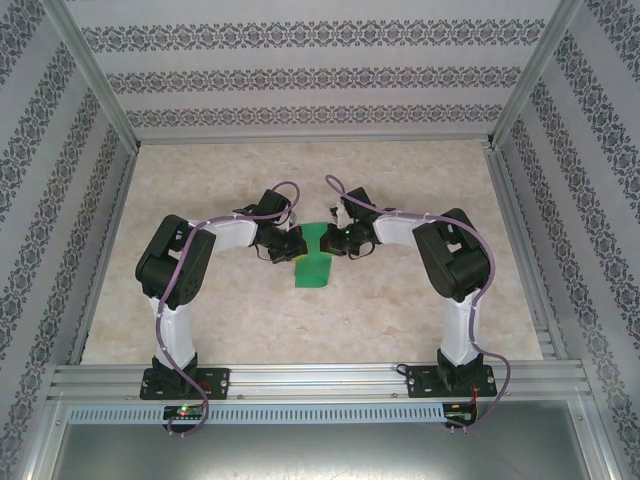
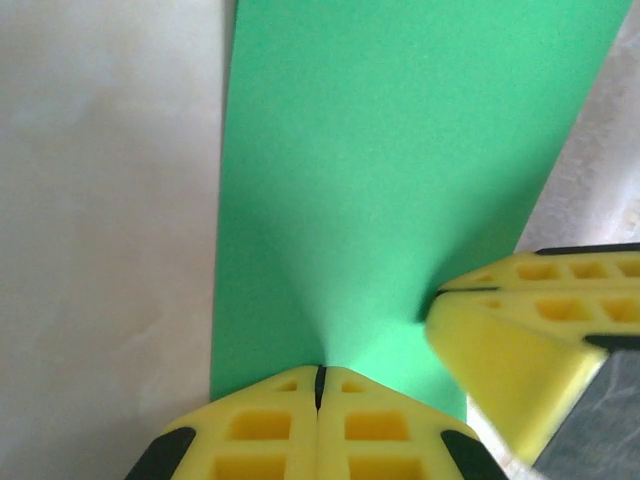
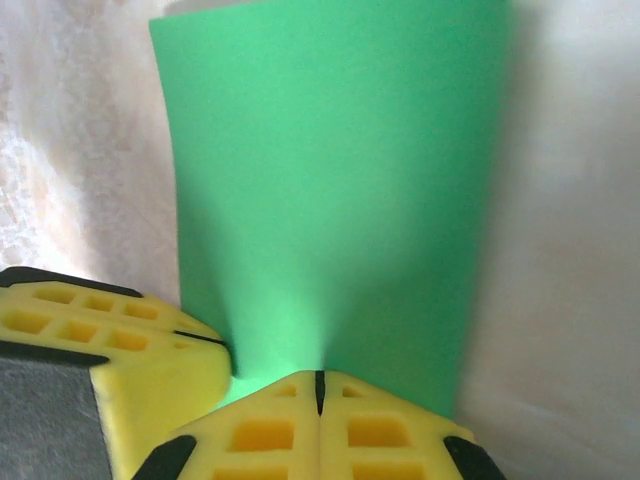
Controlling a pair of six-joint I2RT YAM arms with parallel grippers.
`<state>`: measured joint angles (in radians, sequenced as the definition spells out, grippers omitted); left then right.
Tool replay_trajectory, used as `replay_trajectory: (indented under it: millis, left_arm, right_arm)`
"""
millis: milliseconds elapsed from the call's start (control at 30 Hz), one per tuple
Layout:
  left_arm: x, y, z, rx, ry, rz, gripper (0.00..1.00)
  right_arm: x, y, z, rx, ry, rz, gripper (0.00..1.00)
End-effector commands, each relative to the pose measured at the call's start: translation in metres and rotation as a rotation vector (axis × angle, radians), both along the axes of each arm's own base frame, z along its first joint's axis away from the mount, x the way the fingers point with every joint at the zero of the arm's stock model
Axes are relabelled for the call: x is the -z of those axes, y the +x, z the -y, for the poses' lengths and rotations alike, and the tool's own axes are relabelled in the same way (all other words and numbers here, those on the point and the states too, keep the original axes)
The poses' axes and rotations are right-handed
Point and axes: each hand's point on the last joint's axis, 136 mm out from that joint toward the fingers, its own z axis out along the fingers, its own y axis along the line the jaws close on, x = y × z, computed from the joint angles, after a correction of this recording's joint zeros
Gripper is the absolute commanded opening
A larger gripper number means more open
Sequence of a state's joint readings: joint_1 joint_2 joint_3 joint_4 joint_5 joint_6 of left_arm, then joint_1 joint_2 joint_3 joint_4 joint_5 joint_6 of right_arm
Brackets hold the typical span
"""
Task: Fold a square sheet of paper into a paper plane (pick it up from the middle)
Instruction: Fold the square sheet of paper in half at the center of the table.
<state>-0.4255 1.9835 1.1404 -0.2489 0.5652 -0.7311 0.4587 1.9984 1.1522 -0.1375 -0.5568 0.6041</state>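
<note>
Left tool (image 2: 320,375) and right tool (image 3: 320,378) pinch the green sheet (image 2: 400,150), dimpling it

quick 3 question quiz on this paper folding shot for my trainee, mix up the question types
1. True or false: the left end effector is shut on the square sheet of paper.
2. Where does the right end effector pinch the sheet? A. close beside the left one's grip. B. at the sheet's far end. C. nowhere, it hangs open.
3. What colour are the fingers?
Key: 1 true. 2 A. 3 yellow.
</note>
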Motion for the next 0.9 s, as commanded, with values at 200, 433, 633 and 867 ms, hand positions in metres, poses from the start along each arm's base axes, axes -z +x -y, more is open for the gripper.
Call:
replay_trajectory:
  millis: [200,433,633,867]
  left_arm:
    - [0.106,-0.117,-0.092,-0.019,0.468,-0.425,0.00]
    - [0.105,-0.116,-0.091,-0.019,0.461,-0.423,0.00]
    - [0.105,-0.115,-0.091,-0.021,0.458,-0.420,0.00]
    - [0.106,-0.118,-0.092,-0.021,0.463,-0.421,0.00]
  right_arm:
    - [-0.022,0.019,0.043,0.109,-0.070,0.067,0.00]
    - [-0.026,0.012,-0.017,0.013,0.009,0.065,0.00]
    - [-0.010,0.018,-0.024,0.012,0.001,0.038,0.00]
    - [0.013,0.025,0.010,-0.003,-0.099,0.017,0.00]
